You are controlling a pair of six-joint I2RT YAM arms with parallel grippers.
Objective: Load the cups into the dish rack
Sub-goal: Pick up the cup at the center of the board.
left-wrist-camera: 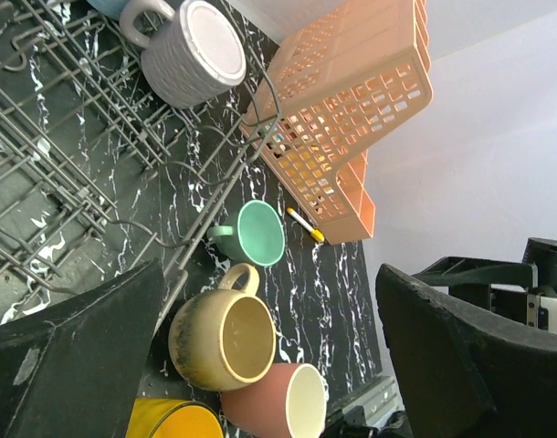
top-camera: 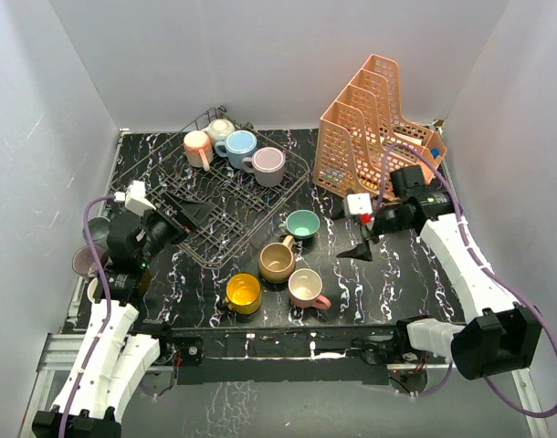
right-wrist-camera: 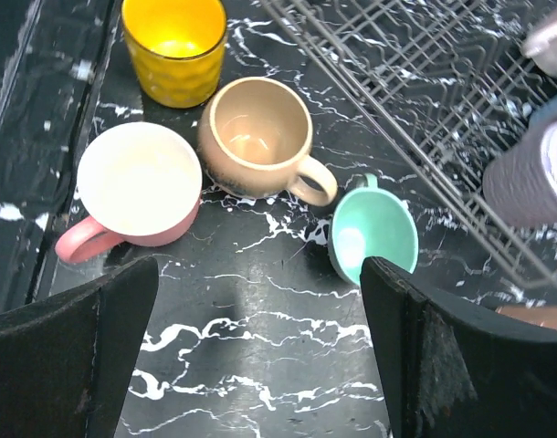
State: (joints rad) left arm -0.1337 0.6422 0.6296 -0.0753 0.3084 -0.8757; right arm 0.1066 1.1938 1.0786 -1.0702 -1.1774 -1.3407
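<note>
While both grippers stand apart and empty, teal cup (top-camera: 302,224) lies left of right gripper (top-camera: 362,239), nearer than left gripper (top-camera: 189,212).

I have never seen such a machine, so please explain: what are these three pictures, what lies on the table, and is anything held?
Two robot arms stand at the table's near edge. One picture looks down from above; the other two come from cameras on each wrist. The left gripper hangs over the dish rack, the right gripper over the table. Both have their jaws open and hold nothing. Four cups lie in the rack. More wait on the table: teal cup, tan cup, yellow cup, pink cup, and others beside the left arm. The orange organizer stands behind.
</note>
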